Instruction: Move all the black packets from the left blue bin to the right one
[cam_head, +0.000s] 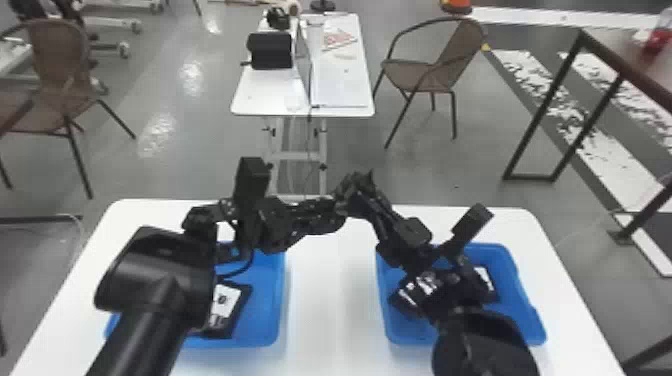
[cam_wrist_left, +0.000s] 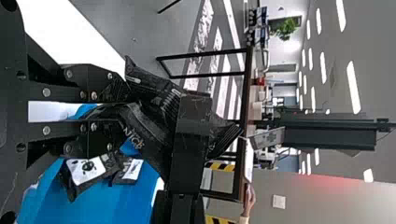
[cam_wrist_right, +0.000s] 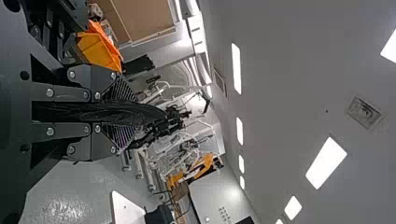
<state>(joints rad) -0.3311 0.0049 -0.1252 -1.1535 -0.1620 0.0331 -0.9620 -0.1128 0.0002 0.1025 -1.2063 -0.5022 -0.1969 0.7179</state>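
Black packet (cam_wrist_left: 144, 135) is in the air between the two arms, up over the middle of the white tabletop's (cam_head: 330, 300) far edge, well apart from both bins. Left tool (cam_head: 305, 217) reaches toward the robot's right and is clamped on one end of the packet, and the left wrist view shows the wrapper crumpled and spread out past its fingers. Right tool (cam_head: 377, 215) comes in from the other side, angled toward the robot's left, and its ridged pads (cam_wrist_right: 117, 135) are clamped on the packet too, which lies thin and edge-on between them. In the head view, the left blue bin (cam_head: 274, 305) sits toward the tabletop's left edge, partly hidden under the left arm, with a white-labelled black packet (cam_head: 235, 317) in it. The right blue bin (cam_head: 520, 320) sits toward the right edge, and packets with white labels (cam_head: 484, 275) show in it around the right arm. Two labelled packets (cam_wrist_left: 86, 172) lie close together in a blue bin in the left wrist view. Beyond the far edge stands another white table (cam_head: 265, 95), with a brown chair (cam_head: 415, 75) to its right and a second one (cam_head: 60, 60) well apart to its left
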